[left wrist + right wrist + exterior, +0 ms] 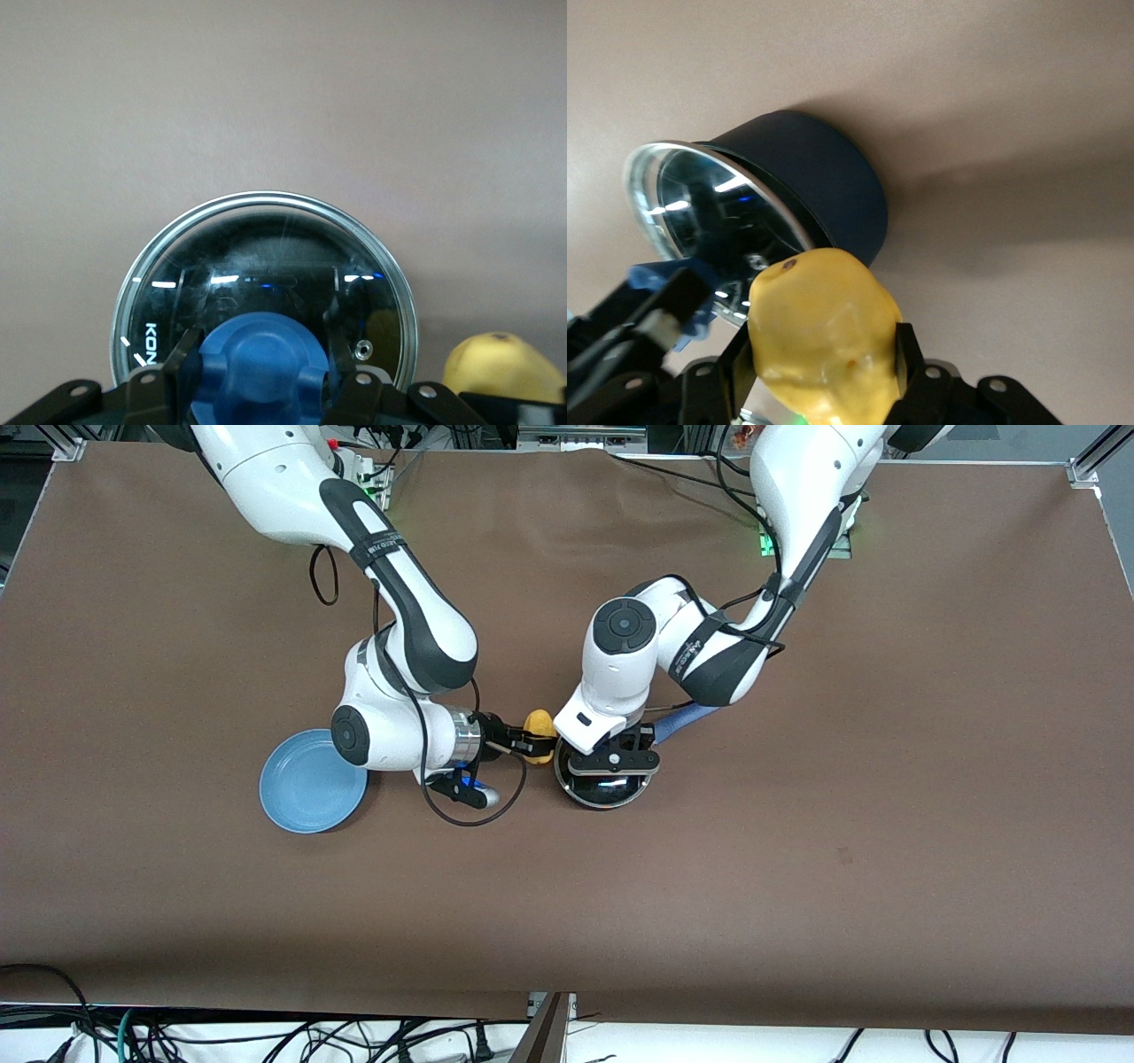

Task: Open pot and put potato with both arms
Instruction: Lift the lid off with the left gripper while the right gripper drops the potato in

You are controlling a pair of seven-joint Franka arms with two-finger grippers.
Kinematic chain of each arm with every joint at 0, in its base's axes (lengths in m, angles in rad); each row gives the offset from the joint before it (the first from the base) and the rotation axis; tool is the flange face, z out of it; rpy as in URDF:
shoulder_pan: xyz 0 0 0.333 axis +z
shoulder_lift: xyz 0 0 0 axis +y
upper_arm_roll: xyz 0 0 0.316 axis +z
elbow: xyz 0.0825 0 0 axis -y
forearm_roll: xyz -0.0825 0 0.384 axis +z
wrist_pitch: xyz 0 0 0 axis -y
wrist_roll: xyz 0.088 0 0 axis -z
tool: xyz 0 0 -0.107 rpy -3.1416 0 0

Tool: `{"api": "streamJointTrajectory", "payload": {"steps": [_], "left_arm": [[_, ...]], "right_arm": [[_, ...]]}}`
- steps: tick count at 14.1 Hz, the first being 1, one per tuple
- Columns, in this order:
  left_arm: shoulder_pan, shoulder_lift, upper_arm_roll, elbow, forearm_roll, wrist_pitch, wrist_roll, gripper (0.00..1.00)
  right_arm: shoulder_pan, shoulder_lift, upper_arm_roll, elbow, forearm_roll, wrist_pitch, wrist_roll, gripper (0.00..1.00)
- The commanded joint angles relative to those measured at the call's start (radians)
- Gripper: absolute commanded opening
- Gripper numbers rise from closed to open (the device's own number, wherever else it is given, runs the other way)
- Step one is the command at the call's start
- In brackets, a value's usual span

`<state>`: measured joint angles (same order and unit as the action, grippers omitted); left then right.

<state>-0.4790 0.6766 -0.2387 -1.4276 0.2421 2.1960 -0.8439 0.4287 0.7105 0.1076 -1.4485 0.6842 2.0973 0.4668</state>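
Two arms are working at the brown table (886,779). The left gripper (261,376) is pinching the blue knob (259,363) of the glass lid (266,266), w/ the lid lifted off the pot (811,181). The right gripper (824,372) is squeezing the potato (824,341), holding it up just beside the pot. A light-blue plate (301,788) is lying toward the right arm's end.

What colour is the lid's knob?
Blue. The knob shows best in the left wrist view, between the left gripper's fingers.
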Motion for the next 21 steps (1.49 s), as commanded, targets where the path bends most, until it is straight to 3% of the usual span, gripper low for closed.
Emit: {"api": "streamJointTrajectory", "payload": {"steps": [1, 6, 10, 11, 12, 15, 17, 21], "left_arm": [[0.019, -0.069, -0.001, 0.001, -0.027, -0.062, 0.000, 0.47], [0.147, -0.144, 0.001, -0.023, -0.087, -0.133, 0.295, 0.47], [0.304, -0.210, 0.090, -0.083, -0.210, -0.165, 0.777, 0.47], [0.324, -0.222, 0.143, -0.105, -0.233, -0.165, 0.899, 0.47], [0.336, -0.226, 0.198, -0.122, -0.265, -0.165, 1.021, 0.48], [0.365, -0.223, 0.358, -0.169, -0.349, -0.159, 1.329, 0.48], [0.396, -0.204, 0.409, -0.207, -0.371, -0.147, 1.428, 0.49], [0.477, -0.161, 0.411, -0.313, -0.397, 0.006, 1.586, 0.49]], "right_arm": [[0.001, 0.015, 0.001, 0.030, 0.017, -0.002, 0.015, 0.11], [0.022, 0.030, 0.003, 0.031, 0.018, 0.055, 0.062, 0.10], [0.152, 0.124, 0.001, 0.118, 0.032, 0.232, 0.194, 0.14], [0.169, 0.132, 0.000, 0.123, 0.026, 0.284, 0.199, 0.47], [0.168, 0.129, -0.002, 0.123, 0.018, 0.290, 0.191, 0.99], [0.118, 0.093, -0.008, 0.125, -0.108, 0.177, 0.182, 1.00], [0.072, 0.043, -0.014, 0.113, -0.205, 0.121, 0.170, 1.00], [0.039, -0.072, -0.187, 0.048, -0.299, -0.071, -0.066, 1.00]]}}
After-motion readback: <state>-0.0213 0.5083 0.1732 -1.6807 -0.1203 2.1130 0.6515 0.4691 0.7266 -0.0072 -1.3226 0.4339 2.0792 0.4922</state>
